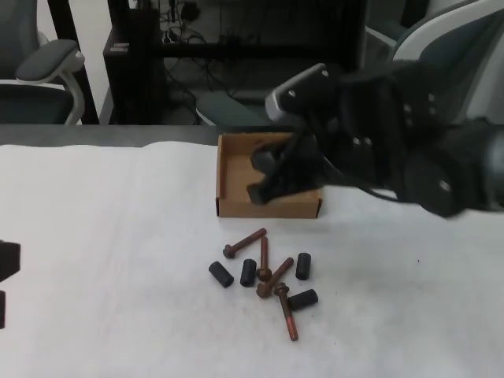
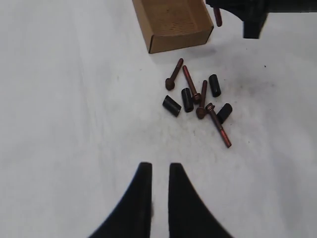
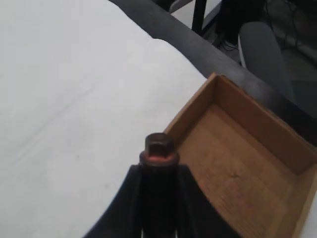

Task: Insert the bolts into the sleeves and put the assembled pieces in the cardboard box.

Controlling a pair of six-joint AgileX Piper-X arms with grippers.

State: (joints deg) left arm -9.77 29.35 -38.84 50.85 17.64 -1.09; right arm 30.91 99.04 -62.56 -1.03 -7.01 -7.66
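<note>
Currently, right gripper (image 3: 158, 171) grips a bolt (image 3: 158, 146) above cardboard box (image 3: 267, 124)

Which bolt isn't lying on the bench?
The bolt clamped in the right pincer, held up near the cardboard box; the other four lie among the sleeves.

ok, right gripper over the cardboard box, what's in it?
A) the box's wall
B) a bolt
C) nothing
B: the head of the bolt pokes out of the right gripper, which is shut on it above the cardboard box.
</note>
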